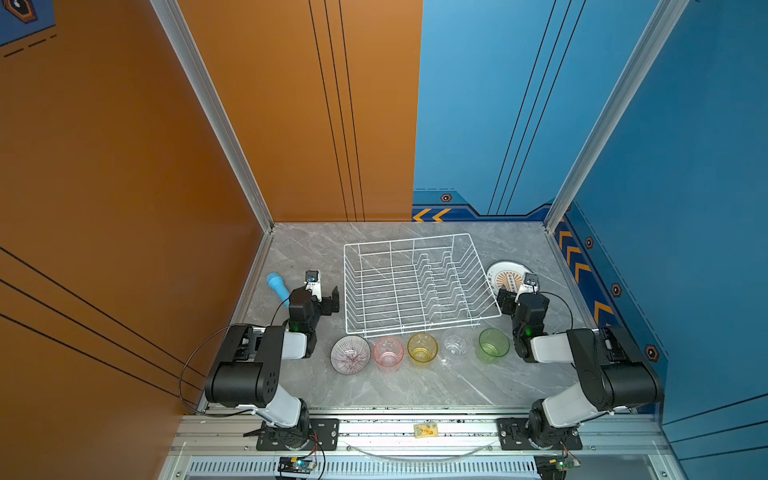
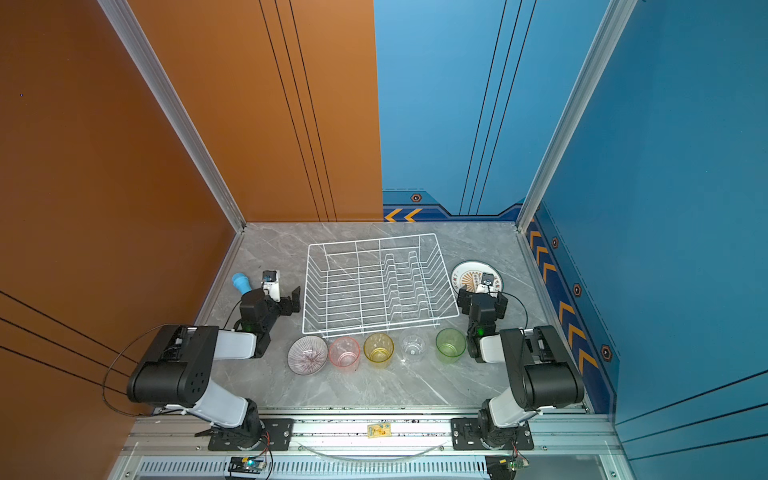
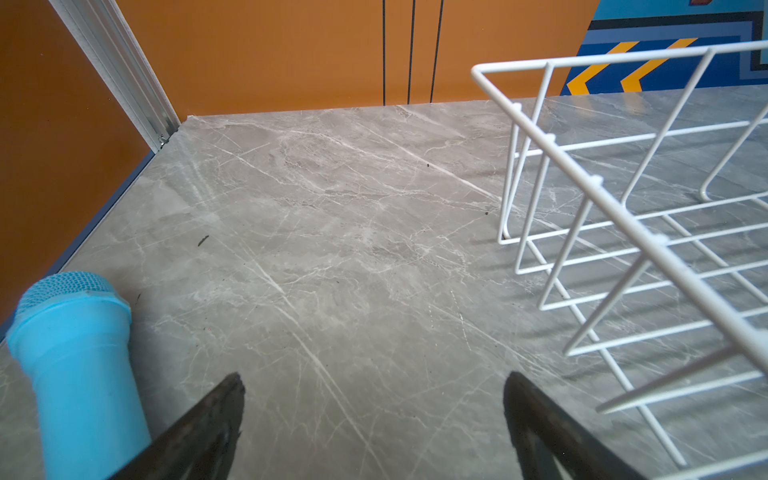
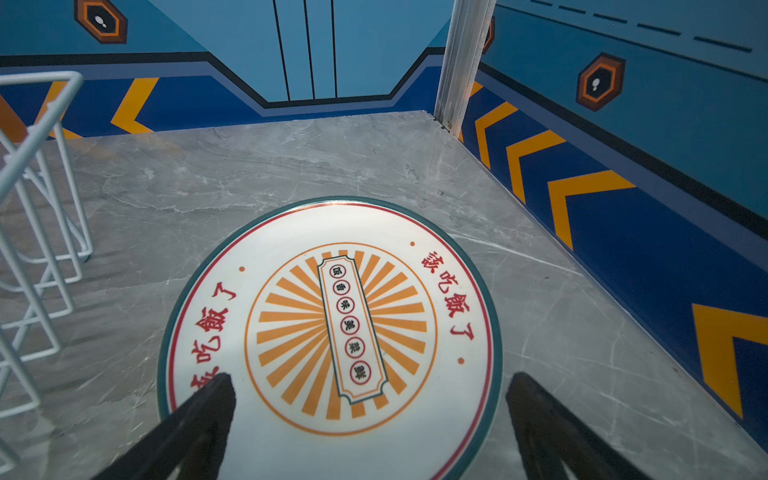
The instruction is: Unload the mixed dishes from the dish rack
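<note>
**Rack is standing empty; the unloading is looking finished.**

The dish rack (image 1: 345, 286) is holding nothing in both top views. The striped bowl (image 1: 350, 354) and the pink tumbler (image 1: 388, 351), yellow tumbler (image 1: 422, 348), clear tumbler (image 1: 456, 343) and green tumbler (image 1: 493, 343) are standing in a row on the table (image 1: 374, 390) just in front of it. A printed plate (image 4: 332, 332) is lying beside its right side; whether more plates are lying under it, I cannot tell. The left gripper (image 3: 374, 390) is hanging spread wide and empty between the rack and a light-blue cylinder (image 1: 277, 286). The right gripper (image 4: 370, 386), also spread and empty, is hovering over the plate. Nothing seems to be blocking either arm.
</note>
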Robot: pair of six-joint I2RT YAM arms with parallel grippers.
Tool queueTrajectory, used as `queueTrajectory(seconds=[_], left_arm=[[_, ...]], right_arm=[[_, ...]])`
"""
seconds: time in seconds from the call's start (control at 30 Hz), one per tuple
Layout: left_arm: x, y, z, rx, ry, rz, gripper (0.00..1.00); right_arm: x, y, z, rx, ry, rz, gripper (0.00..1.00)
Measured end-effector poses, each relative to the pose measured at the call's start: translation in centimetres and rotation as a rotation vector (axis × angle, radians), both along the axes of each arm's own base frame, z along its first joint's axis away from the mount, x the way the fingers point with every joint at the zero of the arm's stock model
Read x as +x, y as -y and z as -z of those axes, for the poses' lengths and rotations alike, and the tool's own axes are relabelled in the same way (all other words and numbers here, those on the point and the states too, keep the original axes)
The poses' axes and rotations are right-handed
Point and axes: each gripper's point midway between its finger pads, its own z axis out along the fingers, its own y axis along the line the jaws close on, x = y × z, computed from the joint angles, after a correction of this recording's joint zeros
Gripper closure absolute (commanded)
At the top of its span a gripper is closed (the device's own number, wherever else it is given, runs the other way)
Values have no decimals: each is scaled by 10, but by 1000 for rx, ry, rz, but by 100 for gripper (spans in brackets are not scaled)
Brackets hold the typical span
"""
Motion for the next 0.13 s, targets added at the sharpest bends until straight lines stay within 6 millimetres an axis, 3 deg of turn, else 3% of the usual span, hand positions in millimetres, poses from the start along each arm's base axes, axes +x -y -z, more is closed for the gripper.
queueTrajectory(seconds=[0.13], left_arm=[[0, 0, 0, 0, 0, 0, 2]], right_arm=[[0, 0, 0, 0, 0, 0, 0]])
